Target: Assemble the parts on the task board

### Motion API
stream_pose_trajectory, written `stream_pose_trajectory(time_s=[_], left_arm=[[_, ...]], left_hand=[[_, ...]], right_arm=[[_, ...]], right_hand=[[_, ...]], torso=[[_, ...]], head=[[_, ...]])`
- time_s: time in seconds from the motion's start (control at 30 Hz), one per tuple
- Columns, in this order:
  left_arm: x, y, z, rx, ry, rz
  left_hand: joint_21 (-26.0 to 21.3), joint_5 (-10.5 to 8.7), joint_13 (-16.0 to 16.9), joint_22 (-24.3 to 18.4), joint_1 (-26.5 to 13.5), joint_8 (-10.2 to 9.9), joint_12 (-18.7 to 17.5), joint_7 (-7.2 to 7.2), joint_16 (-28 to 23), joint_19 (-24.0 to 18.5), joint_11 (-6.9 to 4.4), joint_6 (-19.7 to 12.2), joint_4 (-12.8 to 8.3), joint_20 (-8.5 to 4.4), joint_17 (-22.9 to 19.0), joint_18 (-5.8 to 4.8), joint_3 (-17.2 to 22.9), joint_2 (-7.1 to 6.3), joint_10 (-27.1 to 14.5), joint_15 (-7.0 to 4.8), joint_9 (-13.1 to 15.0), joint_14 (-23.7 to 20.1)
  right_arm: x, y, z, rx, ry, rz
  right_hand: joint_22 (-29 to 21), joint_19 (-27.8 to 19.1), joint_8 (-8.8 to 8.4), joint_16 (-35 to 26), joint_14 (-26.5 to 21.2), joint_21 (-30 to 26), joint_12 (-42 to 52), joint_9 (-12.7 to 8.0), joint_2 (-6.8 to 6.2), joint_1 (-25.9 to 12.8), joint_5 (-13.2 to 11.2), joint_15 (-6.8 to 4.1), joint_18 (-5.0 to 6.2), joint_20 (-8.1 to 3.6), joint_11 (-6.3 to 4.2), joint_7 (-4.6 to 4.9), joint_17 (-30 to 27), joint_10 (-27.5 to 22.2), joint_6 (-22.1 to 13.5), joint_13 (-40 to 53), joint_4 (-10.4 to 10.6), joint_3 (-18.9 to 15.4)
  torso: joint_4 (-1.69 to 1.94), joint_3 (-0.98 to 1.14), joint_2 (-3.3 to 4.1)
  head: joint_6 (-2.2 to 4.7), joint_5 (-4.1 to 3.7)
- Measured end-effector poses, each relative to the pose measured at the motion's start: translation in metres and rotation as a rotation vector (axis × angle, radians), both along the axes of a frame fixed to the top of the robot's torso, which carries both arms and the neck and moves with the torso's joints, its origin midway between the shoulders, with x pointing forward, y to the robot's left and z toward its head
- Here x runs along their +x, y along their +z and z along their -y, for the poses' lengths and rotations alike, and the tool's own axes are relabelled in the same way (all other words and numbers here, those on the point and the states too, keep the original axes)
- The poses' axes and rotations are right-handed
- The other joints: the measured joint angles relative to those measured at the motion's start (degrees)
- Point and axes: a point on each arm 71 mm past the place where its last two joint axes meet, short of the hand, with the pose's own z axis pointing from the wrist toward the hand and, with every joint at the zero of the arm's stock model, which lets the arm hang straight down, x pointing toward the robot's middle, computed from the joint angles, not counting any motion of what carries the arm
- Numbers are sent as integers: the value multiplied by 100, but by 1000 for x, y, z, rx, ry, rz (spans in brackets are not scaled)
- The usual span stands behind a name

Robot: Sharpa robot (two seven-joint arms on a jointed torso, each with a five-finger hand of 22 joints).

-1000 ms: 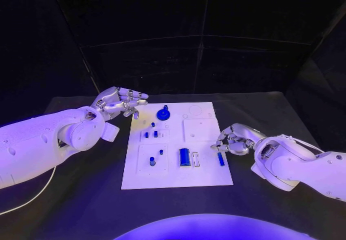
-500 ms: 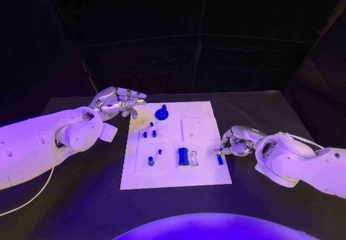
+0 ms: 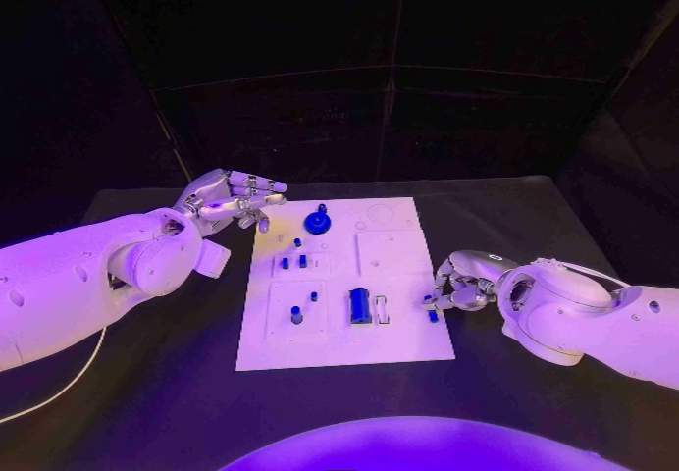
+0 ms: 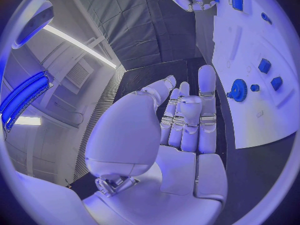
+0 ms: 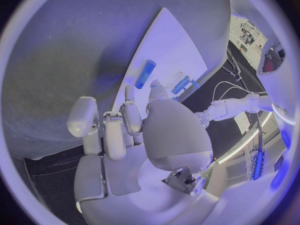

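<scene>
Head view: my right hand (image 3: 455, 282) sits at the task board's (image 3: 346, 339) right edge, fingers curled in by a small blue part (image 3: 432, 312); I cannot tell whether it holds it. My left hand (image 3: 227, 201) hovers off the board's far left corner, fingers loosely apart and empty, near the blue gear (image 3: 319, 222). The board lies mid-bench (image 3: 141, 392).
</scene>
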Motion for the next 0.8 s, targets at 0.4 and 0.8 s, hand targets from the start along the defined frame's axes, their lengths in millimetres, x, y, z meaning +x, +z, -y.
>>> stream_pose_trajectory(time_s=[0.4,0.8], left_arm=[[0,0,1,0,-1,-1],[0,-1,1,1,-1,-1]], left_hand=[[0,0,0,0,0,0,0,0,0,0,0,0,0,0,0,0,0,0,0,0,0,0],[-23,0,6,-5,0,0,23,0,0,0,0,0,0,0,0,0,0,0,0,0,0,0]], right_arm=[[1,-3,-6,-29,26,-20],[6,-3,-16,-62,68,0]], right_hand=[[-1,9,40,0,-14,0,3,47,16,241,-5,-14,1,-9,-21,-23,0,20,60,10,-123,-38],[40,51,-2,0,1,0,12,74,65,1082,-359,-40,1,-51,-11,-17,-1,11,90,250,-718,354]], torso=[[3,-5,-1],[9,-7,-3]], head=[[-12,18],[-20,33]])
